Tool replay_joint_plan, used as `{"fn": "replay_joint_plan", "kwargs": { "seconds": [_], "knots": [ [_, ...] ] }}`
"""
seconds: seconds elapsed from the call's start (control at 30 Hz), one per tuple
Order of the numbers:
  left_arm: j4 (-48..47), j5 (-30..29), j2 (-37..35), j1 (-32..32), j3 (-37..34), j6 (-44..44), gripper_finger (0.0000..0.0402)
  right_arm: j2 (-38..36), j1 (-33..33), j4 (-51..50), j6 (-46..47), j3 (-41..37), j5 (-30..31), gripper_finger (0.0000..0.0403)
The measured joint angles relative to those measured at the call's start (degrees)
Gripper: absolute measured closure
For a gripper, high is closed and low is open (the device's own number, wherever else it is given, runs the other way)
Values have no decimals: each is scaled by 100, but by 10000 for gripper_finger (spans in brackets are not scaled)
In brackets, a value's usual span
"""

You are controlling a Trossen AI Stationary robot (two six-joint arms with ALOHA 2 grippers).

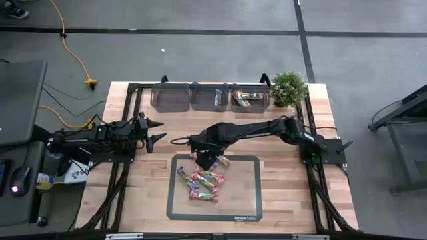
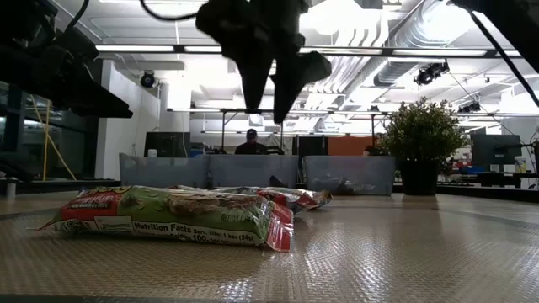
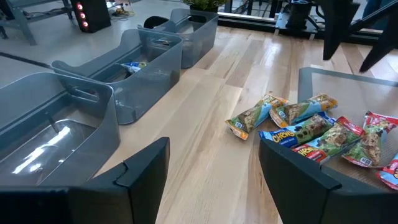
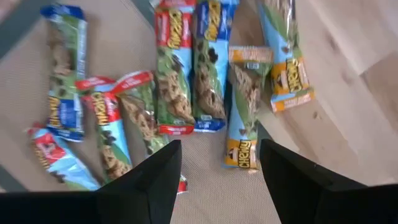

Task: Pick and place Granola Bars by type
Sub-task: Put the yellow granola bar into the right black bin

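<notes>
Wooden table (image 1: 280, 200) with grey mat (image 1: 247, 193), right gripper (image 1: 205, 162) hanging jaws apart and empty, Granola Bars (image 1: 203, 180) piled right underneath it, left gripper (image 1: 157, 130) wide open off aside

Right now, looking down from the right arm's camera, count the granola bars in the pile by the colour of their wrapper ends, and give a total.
Red-ended bars: 4
Blue-ended bars: 2
Orange-ended bars: 2
Total: 8
</notes>
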Motion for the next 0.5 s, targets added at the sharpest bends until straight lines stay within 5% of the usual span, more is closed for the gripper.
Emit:
{"fn": "replay_joint_plan", "kwargs": {
  "seconds": [0.5],
  "knots": [
    [-2,0,0,-2,-2,0,159,433,27,-345,108,0,-70,199]
  ]
}}
